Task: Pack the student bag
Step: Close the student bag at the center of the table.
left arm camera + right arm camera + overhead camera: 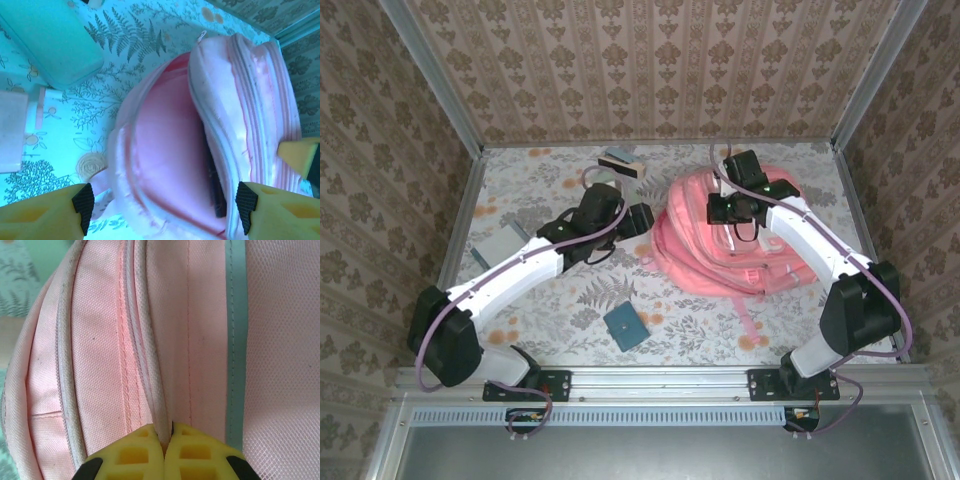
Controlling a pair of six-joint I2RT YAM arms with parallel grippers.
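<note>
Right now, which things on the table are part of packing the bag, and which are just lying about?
In the job: student bag, mouth open; right gripper, shut on its zip edge; left gripper, open at the mouth.
Lying about, possibly meant for packing: teal flat case; grey flat item; small pile at the far edge.

Left fingers (40,212) spread wide, right fingers (135,455) pressed together, arms extended.
</note>
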